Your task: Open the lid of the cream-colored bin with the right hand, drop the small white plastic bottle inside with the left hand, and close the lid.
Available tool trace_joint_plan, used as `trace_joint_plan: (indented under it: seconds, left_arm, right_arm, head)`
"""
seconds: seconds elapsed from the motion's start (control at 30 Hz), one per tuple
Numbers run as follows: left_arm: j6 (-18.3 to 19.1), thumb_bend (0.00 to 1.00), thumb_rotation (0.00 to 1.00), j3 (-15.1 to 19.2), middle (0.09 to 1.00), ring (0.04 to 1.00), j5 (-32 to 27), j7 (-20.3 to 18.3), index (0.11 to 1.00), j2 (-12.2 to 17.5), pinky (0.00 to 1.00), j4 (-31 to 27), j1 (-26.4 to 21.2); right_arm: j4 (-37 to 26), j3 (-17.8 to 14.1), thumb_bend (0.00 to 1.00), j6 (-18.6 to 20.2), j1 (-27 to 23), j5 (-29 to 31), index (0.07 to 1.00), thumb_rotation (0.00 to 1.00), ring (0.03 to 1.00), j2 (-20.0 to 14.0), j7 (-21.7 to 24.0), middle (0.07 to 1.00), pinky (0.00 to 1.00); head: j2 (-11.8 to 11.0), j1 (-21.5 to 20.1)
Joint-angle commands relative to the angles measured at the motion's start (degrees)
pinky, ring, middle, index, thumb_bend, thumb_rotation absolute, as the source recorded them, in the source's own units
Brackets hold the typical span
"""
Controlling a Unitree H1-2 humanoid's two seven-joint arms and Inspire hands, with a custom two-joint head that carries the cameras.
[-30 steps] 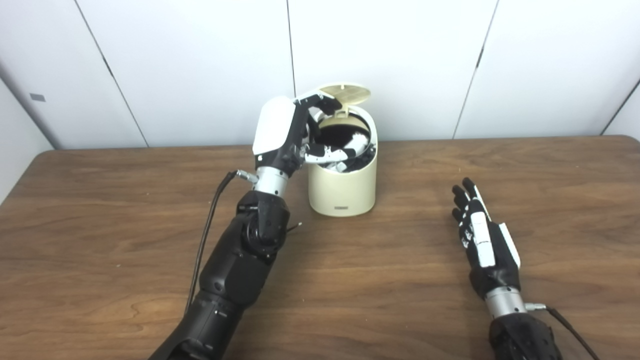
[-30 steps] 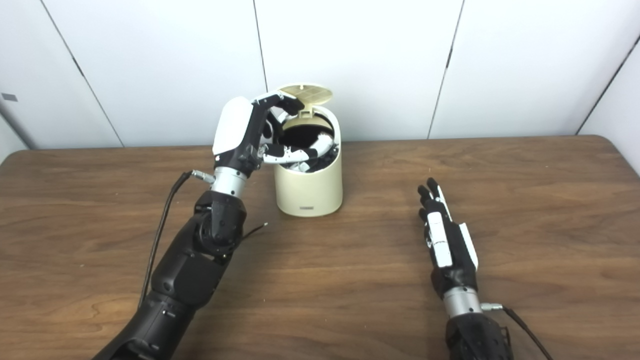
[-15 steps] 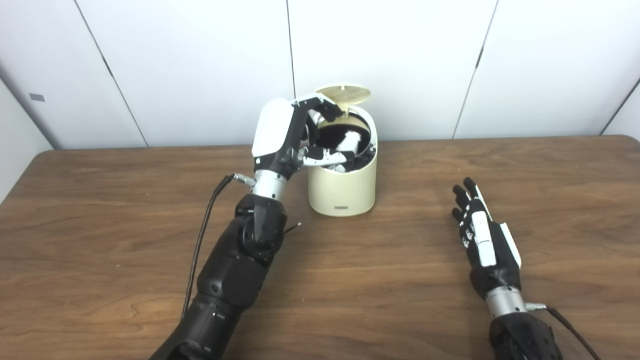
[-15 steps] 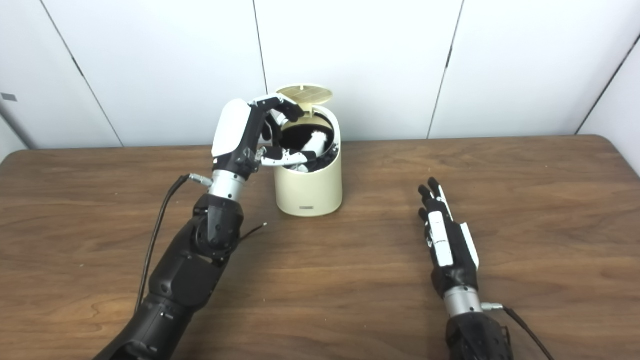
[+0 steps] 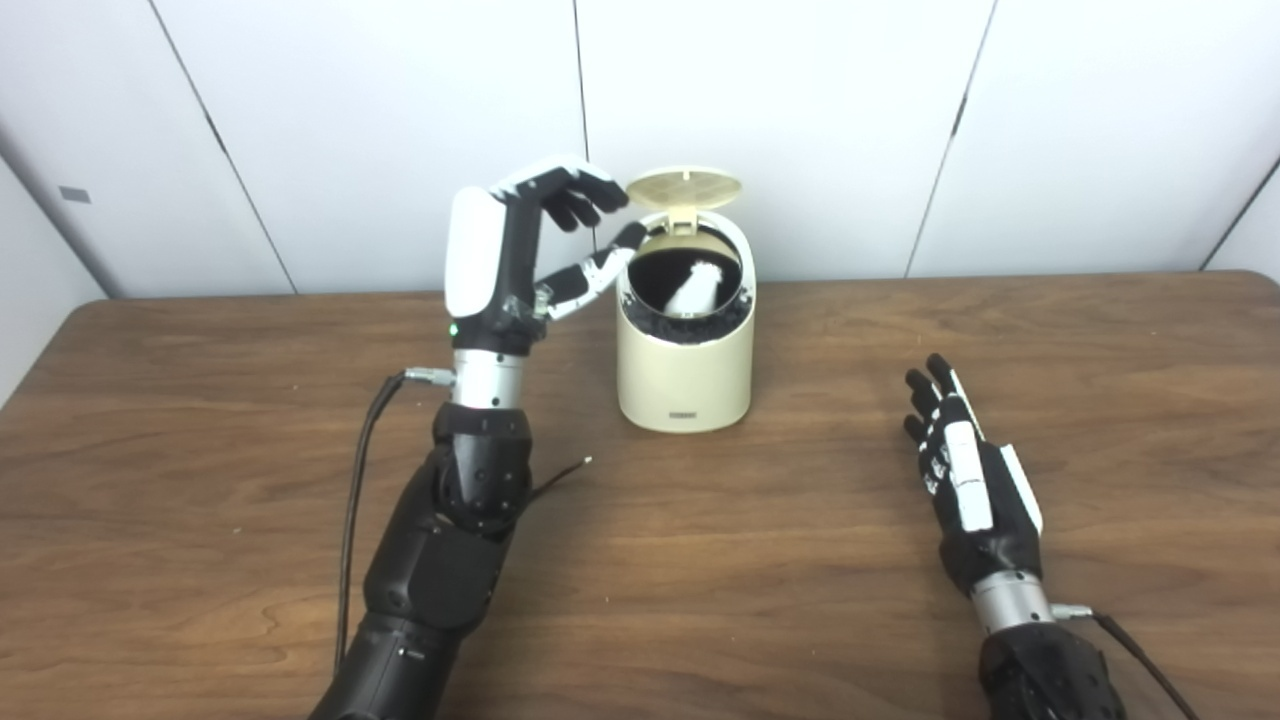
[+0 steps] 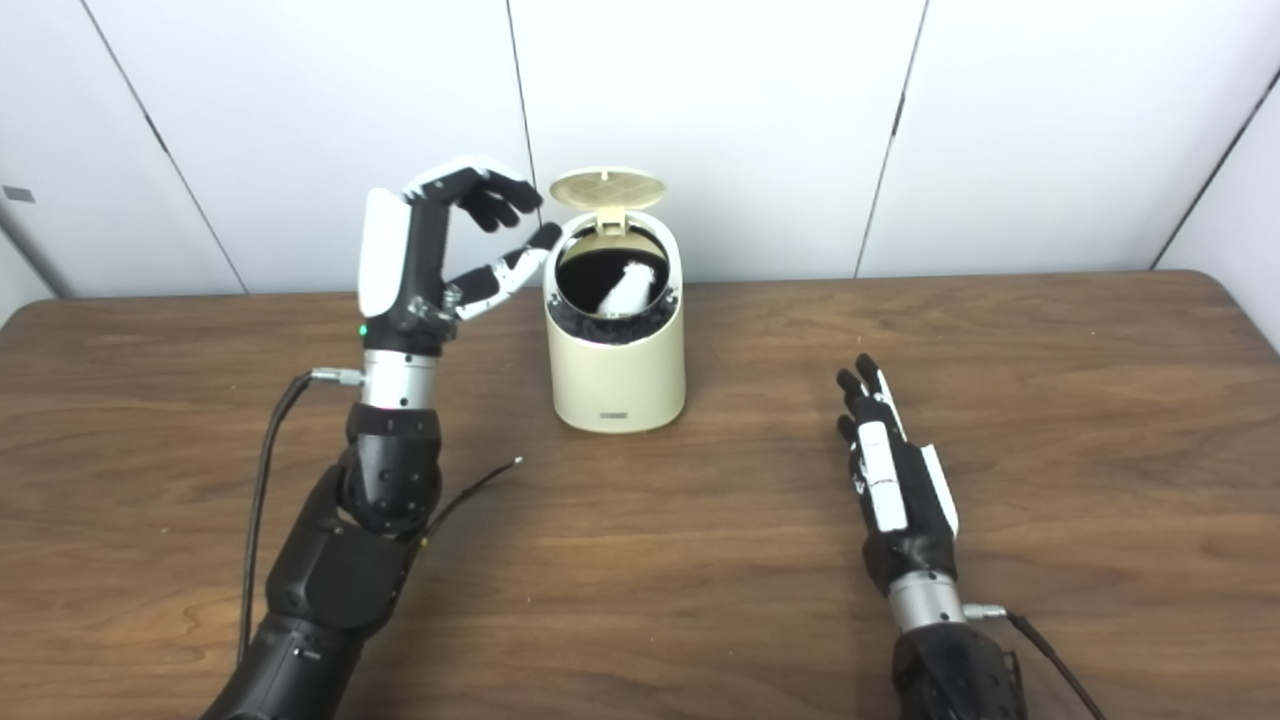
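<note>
One small white bottle, leaning tilted inside the one cream bin, lid hinged up at the back. Bin sits mid-counter towards the far edge. Two hands. Left hand raised just left of the bin rim, fingers spread and curled, holding nothing, clear of the bottle. Right hand held level above the counter, well right of the bin, fingers straight, empty.
</note>
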Motion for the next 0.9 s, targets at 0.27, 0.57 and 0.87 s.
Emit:
trace_joint_plan:
  seconds: [0.27,0.57,0.87]
  left_arm:
    - [8.5,0.49,0.0,5.7,0.53,0.408,-8.9,-6.3,0.5,0.0,0.28,-12.9,4.8]
    - [28.4,0.47,0.4,9.0,0.669,0.644,-19.3,-18.1,0.658,1.0,0.64,-19.8,10.7]
    - [37.9,0.48,1.0,9.6,0.992,0.992,-29.9,-26.8,0.994,2.1,0.99,-22.9,15.2]
  right_arm:
    - [2.9,-0.7,0.63,-1.5,1.5,3.0,0.977,0.88,0.997,-0.6,2.0,0.961,0.96]
    - [-0.8,0.4,0.59,-2.3,0.9,0.3,0.95,0.87,0.962,-0.5,1.0,0.945,0.91]
    - [-5.6,1.5,0.63,-1.6,-2.0,-6.9,0.938,0.94,0.966,-1.5,-0.9,0.943,0.93]
  head:
    - [0.2,0.1]
    - [1.0,0.1]
    - [2.0,-0.5]
